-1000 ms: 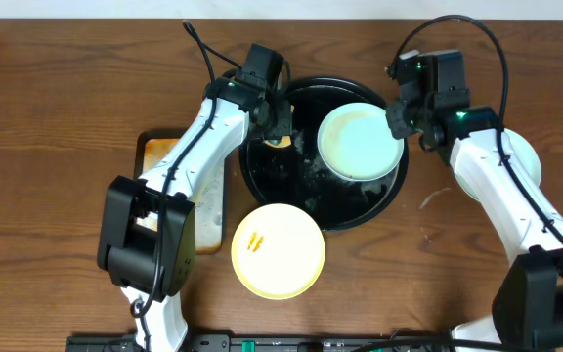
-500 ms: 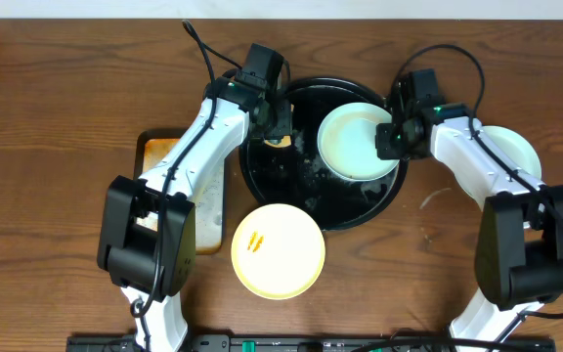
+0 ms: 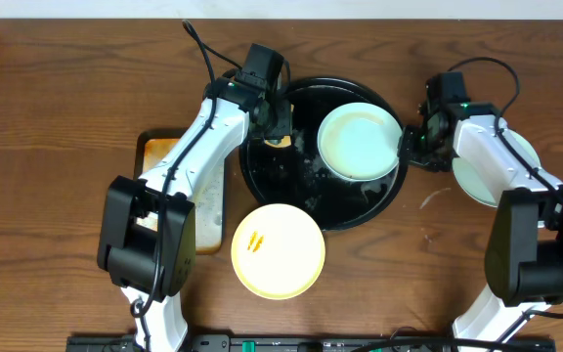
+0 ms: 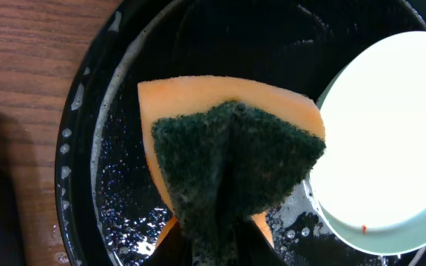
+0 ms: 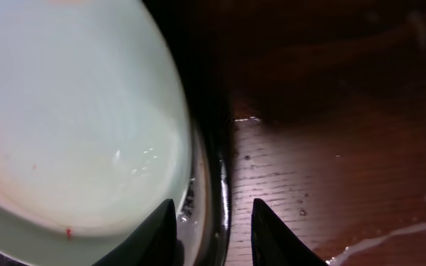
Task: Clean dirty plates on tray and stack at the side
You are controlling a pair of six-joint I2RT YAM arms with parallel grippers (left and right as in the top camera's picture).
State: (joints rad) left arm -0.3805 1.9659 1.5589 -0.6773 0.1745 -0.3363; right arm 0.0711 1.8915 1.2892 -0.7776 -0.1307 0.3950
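Note:
A pale blue-green plate lies on the right side of the black tray, wet and nearly clean, with one tiny red speck near its rim. My right gripper is open at the tray's right edge; in the right wrist view its jaws stand either side of the tray rim, beside the plate. My left gripper is shut on an orange sponge with a dark green pad, over the wet left part of the tray. A yellow plate with orange smears sits on the table.
Another pale blue-green plate lies on the table at the right, partly under my right arm. A rectangular rust-stained metal tray lies left of the black tray, mostly under my left arm. Water drops mark the wood near the right plate.
My right gripper has moved right and toward the front, from the plate's edge to the tray's right rim, and its jaws have opened wider. The left arm and sponge have not moved.

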